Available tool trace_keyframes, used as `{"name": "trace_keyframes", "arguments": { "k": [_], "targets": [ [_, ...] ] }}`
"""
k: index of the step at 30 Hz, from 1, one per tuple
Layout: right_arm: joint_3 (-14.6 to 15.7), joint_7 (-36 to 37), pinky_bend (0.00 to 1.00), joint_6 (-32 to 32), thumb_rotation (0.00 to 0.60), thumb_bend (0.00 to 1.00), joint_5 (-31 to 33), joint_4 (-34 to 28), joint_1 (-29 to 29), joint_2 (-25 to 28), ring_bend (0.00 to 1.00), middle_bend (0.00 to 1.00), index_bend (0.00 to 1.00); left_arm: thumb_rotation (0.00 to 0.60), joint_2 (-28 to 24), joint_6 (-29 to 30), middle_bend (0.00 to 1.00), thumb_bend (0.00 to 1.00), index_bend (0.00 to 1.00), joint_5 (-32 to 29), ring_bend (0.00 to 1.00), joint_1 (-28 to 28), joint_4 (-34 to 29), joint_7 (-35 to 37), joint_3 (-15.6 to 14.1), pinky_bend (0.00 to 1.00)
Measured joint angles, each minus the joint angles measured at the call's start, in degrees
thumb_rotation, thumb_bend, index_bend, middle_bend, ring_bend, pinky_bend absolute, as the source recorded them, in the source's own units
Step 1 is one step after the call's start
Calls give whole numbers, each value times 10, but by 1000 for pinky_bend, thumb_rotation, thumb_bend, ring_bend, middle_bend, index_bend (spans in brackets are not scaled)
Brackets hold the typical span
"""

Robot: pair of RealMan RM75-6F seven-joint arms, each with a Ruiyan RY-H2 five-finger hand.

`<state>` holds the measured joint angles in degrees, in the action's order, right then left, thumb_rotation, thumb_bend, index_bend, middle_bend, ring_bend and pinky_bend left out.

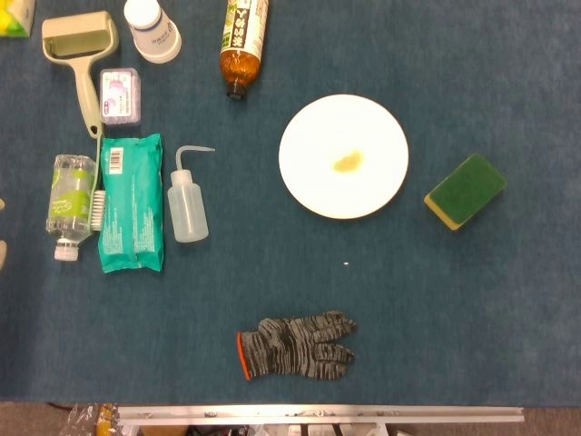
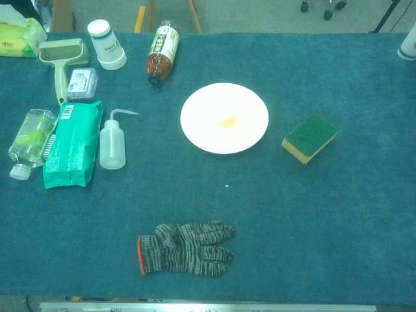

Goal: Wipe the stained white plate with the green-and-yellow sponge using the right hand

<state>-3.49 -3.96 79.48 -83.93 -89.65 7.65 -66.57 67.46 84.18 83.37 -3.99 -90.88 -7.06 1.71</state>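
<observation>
Only the fingertips of my left hand show, at the left edge of the head view, and neither hand shows in the chest view, so I cannot tell whether their fingers are spread or curled; nothing on the table is held.

The sponge (image 1: pixel 465 191) lies green side up on the blue table cover (image 1: pixel 472 309), just to the right of the plate (image 1: pixel 343 156) and not touching it. That puts it on my right hand's side, a short sweep from the plate, which I judge suits the job. The plate sits flat near the middle, with a small yellowish stain (image 1: pixel 349 163) at about its centre. Wiping has not begun.

Well to the left, out of my working path, lie a squeeze bottle (image 1: pixel 186 203), a green wipes pack (image 1: pixel 132 203), a clear bottle (image 1: pixel 71 202) and a lint roller (image 1: pixel 83 56). A brown bottle (image 1: pixel 244 43) lies above the plate, and a grey knitted glove (image 1: pixel 296 347) near the front edge.
</observation>
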Motion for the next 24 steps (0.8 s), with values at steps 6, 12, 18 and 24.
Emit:
{"name": "trace_keyframes", "arguments": {
  "k": [6, 12, 18, 24],
  "targets": [
    [1, -3, 238, -5, 600, 116, 3, 0, 1, -3, 141, 284, 280, 600, -1, -3, 295, 294, 357, 0, 159, 0, 1, 4, -1, 404],
    [0, 1, 239, -14, 600, 115, 3, 1, 7, -1, 141, 284, 280, 600, -1, -1, 295, 295, 357, -3, 159, 3, 1, 4, -2, 404],
    [1, 12, 279, -34, 600, 116, 1, 1, 19, 4, 141, 284, 280, 600, 0, -1, 295, 295, 357, -4, 159, 5, 0, 2, -4, 404],
    [-3, 23, 281, -74, 600, 115, 7, 4, 43, 9, 141, 284, 280, 600, 2, -4, 295, 295, 357, -4, 159, 4, 0, -2, -4, 405]
  ]
}}
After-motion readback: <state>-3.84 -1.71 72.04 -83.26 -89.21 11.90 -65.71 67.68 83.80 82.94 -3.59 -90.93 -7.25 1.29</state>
